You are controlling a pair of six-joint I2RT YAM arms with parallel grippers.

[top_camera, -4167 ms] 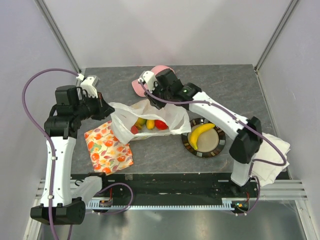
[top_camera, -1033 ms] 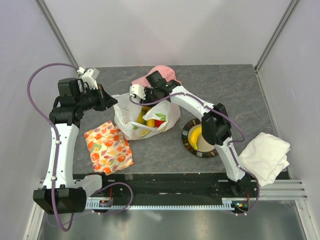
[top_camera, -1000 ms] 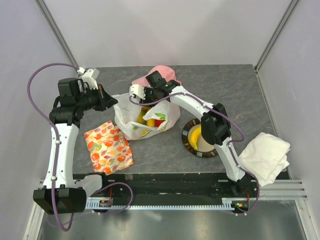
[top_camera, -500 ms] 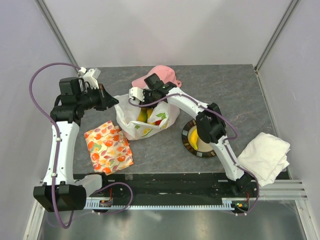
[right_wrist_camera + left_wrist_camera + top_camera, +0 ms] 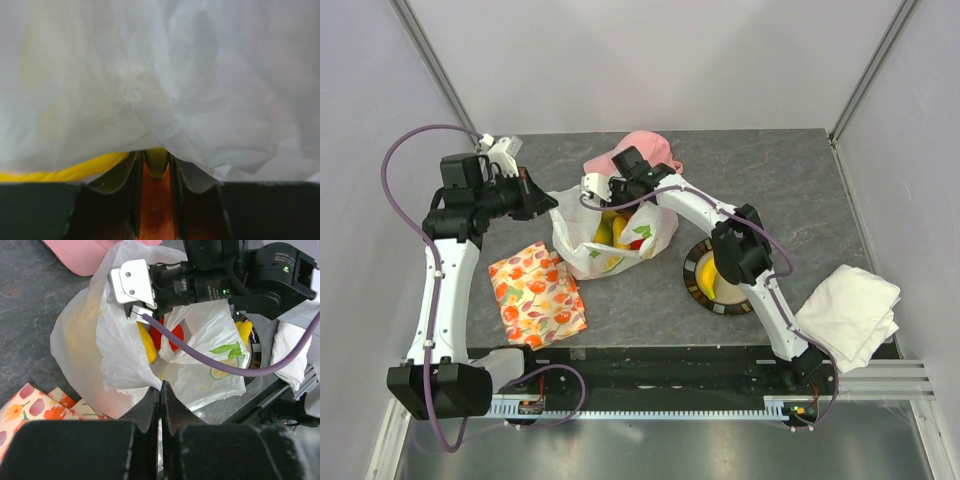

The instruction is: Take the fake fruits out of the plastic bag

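Two green-leaf prints (image 5: 223,348) on plastic bag (image 5: 117,357)

Grey bench (image 5: 770,180): pink cap (image 5: 645,148) at the far edge, orange-flowered cloth (image 5: 537,294) flat near-left, crumpled white cloth (image 5: 848,315) at the near-right corner. Dark-rimmed plate (image 5: 718,308) centre-right, partly hidden, probably round.

Crinkly white plastic bag (image 5: 165,75) is filling nearly the whole frame and draping down over the right gripper (image 5: 156,165) at bottom centre. Its dark fingers (image 5: 134,192) are standing narrowly apart, with a yellowish-green lump (image 5: 156,156) sitting between their tips. A yellow fruit (image 5: 60,173) is peeking out under the bag at lower left.
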